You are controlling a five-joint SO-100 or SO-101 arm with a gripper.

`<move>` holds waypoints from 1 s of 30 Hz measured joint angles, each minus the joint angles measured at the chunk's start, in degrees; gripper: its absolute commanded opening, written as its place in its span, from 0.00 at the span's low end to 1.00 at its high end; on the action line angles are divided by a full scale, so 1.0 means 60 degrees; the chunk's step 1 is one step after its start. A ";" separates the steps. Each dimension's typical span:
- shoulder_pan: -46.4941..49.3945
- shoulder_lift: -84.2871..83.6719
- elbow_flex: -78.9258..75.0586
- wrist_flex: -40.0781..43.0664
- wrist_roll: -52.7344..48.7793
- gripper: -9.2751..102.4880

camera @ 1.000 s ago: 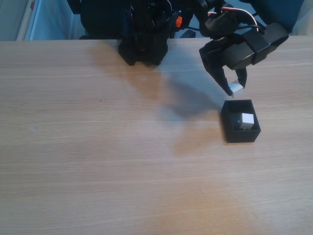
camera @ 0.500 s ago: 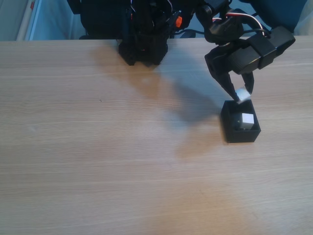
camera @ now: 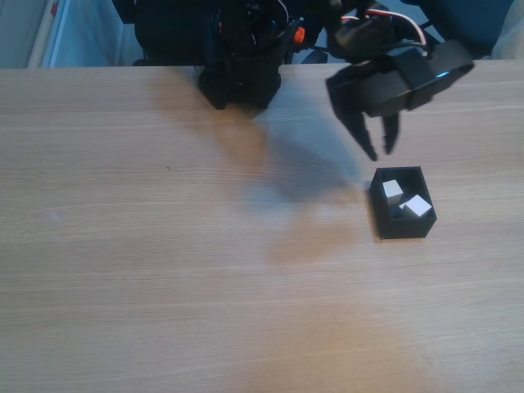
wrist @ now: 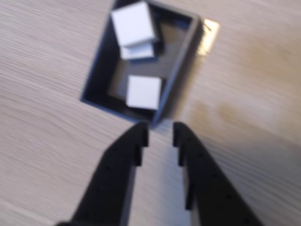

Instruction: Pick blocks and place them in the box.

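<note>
Pale wood-grain laminate is covering the table [camera: 164,270], which is running wide and bare across the fixed view, with soft grey shadows lying on it below the arm. Along the far edge, a light wall or panel is showing at the upper left and a dark teal shape at the upper right; both are too cropped to identify.

At the far middle of the table, the black arm base [camera: 240,78] is standing with an orange part and red and white wires showing on the arm above it. The black hand [camera: 381,150] is hanging in the air above and behind the box [camera: 403,227], its two fingers pointing down with a narrow gap between them and nothing held. In the wrist view the hand [wrist: 160,132] is showing the same slim gap, its tips [wrist: 139,135] sitting just short of the box [wrist: 94,80], apart from it.

The black open-topped box is sitting right of centre in the fixed view. Two white blocks are visible inside it there, one [camera: 393,191] toward the back and one [camera: 417,205] tilted toward the front right. The wrist view is looking down into the box and showing three: one [wrist: 143,92] lying alone nearer the hand, and one [wrist: 133,23] resting on top of another [wrist: 138,51] at the far end.
</note>
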 measured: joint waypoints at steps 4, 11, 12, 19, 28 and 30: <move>0.0674 0.1611 0.1436 0.0791 -0.0645 0.08; 0.2769 0.5186 0.5332 0.1069 -0.3062 0.08; 0.2988 0.5596 0.5742 0.1113 -0.3281 0.08; 0.4365 0.8745 0.8232 0.2095 -0.4453 0.08; 0.5259 1.0723 0.8892 0.4028 -0.4438 0.08; 0.5259 1.0972 0.8892 0.4600 -0.4644 0.08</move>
